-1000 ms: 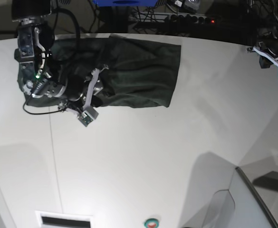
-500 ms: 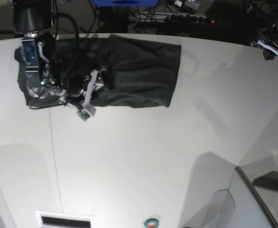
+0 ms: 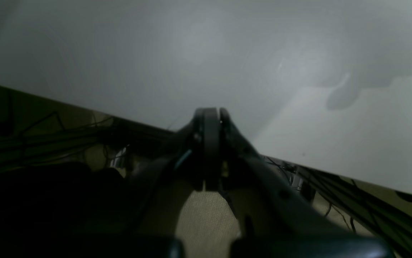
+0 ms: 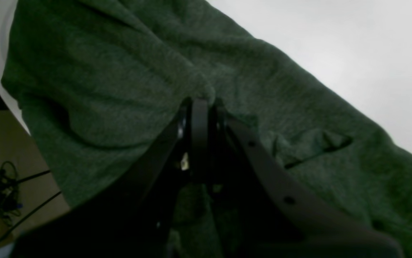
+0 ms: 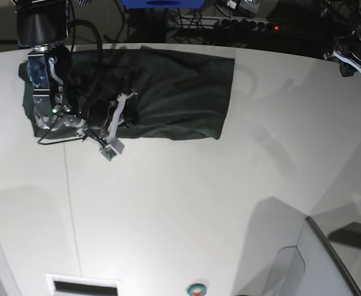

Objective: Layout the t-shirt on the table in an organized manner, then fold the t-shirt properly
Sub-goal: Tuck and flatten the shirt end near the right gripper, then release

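My right gripper [image 4: 200, 102] pinches a ridge of the t-shirt [image 5: 180, 92], jaws tight on the green fabric. My left gripper [image 3: 209, 114] hangs closed and empty over the table [image 5: 199, 203].

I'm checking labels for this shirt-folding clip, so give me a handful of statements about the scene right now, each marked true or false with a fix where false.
1. The right gripper is shut on a pinch of the t-shirt. True.
2. The left gripper holds a sleeve. False: it is shut with nothing in it, held over the far edge of the table.
3. The t-shirt is dark green. True.
4. The t-shirt lies at the table's near edge. False: it lies by the far edge.
5. Both arms are over the shirt. False: only the right one is.
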{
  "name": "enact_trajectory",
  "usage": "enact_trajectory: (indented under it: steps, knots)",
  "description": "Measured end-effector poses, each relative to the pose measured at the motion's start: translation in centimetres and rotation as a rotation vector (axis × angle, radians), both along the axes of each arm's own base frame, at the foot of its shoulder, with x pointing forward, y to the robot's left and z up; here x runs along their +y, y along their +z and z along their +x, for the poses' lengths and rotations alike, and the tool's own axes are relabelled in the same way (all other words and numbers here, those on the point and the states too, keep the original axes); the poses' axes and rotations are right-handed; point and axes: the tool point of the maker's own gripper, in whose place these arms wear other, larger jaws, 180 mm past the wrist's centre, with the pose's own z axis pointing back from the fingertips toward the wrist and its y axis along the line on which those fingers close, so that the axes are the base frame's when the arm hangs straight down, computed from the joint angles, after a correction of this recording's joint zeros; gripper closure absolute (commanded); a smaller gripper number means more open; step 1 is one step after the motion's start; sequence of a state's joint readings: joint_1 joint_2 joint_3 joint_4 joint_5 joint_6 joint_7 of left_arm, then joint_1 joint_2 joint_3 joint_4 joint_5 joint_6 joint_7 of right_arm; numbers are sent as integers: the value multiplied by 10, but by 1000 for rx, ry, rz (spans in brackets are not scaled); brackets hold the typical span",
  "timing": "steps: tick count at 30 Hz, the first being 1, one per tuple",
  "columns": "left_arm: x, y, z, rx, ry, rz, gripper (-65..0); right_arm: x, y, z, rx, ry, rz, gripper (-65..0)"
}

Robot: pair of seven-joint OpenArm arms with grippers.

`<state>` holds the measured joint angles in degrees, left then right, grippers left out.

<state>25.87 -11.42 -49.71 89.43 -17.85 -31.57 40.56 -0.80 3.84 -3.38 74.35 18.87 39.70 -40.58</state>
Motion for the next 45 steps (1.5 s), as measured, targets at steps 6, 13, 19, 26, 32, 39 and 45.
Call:
enact_trajectory:
  steps: [6,13,19,26,32,39,45]
  knots:
    - [0,-19,-15,47,32,-40,0,2,15,6,-52,3,6,-6]
    - [0,-19,-14,42,33,-41,0,-2,-2,6,5,-3,-5,-204]
    - [2,-18,-13,42,31,-37,0,-23,13,-17,-43,-88,-1,-312]
    - [6,-14,-9,37,26,-25,0,-21,8,-73,15,-84,-7,-329]
    - [12,-16,0,57,13,21,0,-23,1,-88,48,-83,-16,-329]
    - [14,-17,2,72,8,45,0,-6,-3,-106,85,-70,17,-329]
    - [16,-16,1,82,5,58,0,18,0,-113,91,-8,48,-297]
